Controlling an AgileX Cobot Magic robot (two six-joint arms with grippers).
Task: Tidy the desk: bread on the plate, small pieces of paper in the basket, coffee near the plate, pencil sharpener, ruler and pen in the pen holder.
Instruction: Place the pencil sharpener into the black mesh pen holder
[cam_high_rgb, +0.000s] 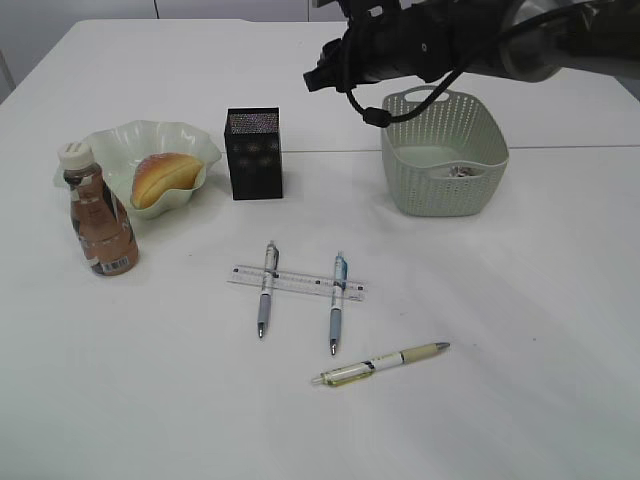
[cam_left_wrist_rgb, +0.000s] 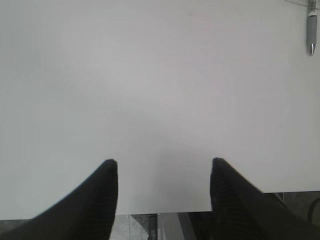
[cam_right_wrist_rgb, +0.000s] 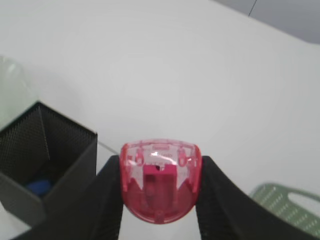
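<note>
Carrying pencil sharpener (cam_right_wrist_rgb: 160, 186) toward pen holder (cam_high_rgb: 254, 153): right gripper (cam_right_wrist_rgb: 160, 200) clamped on pink sharpener, held high, holder below and to its left. Next: shift over holder mouth, lower, release. Left gripper (cam_left_wrist_rgb: 162, 190) parted, empty, over bare tabletop (cam_left_wrist_rgb: 150, 90). Ruler (cam_high_rgb: 296, 283) and three pens still out; two pens lie across ruler. Basket (cam_high_rgb: 445, 150) close beside arm; bread (cam_high_rgb: 163, 177) on plate (cam_high_rgb: 150, 145), coffee (cam_high_rgb: 98, 212) alongside.

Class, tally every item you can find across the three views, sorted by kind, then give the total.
Pens: 3
Ruler: 1
Pencil sharpener: 1, in the right hand
Pen holder: 1
Basket: 1
Plate: 1
Bread: 1
Coffee bottle: 1
Total: 10, plus the small pieces of paper in the basket and a blue item in the pen holder
</note>
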